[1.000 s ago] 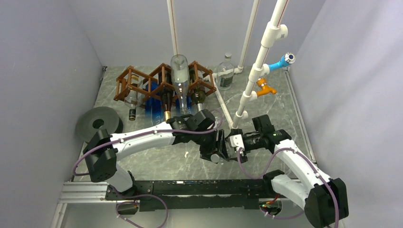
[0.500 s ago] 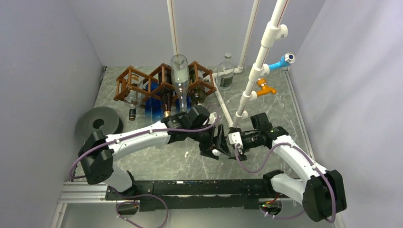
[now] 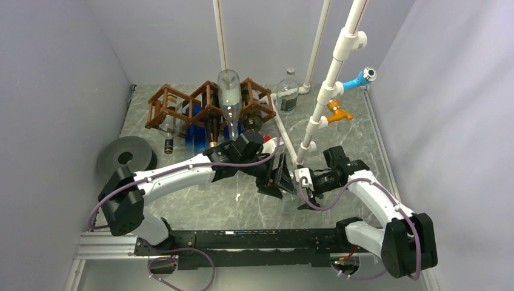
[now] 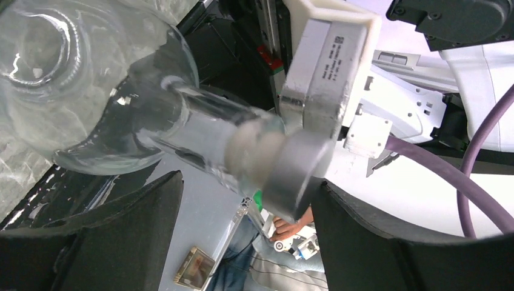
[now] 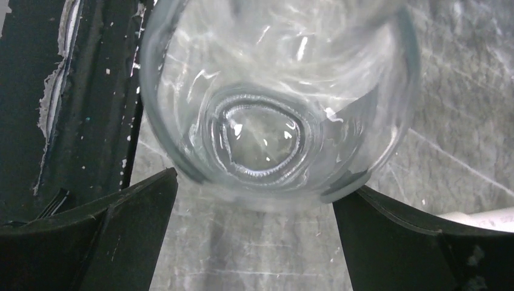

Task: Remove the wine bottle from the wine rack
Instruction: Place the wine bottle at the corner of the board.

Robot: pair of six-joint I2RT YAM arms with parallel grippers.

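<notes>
A clear wine bottle (image 4: 91, 91) slants across, its neck ending in a silver cap (image 4: 297, 176). The black fingers (image 4: 121, 242) of the left end effector (image 4: 245, 180) sit wide apart, one on each side. A white block (image 4: 327, 66) sits just behind the cap.

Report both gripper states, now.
Left gripper: fingers either side of the wine bottle's neck; grip cannot be told.
Right gripper: fingers flank that bottle's base; grip cannot be told.

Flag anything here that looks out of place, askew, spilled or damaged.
One clear bottle rests on top of the wine rack rather than inside a cell, and its neck juts out past the front of the lattice. That perch looks less secure than the cells. No spill or breakage shows.
</notes>
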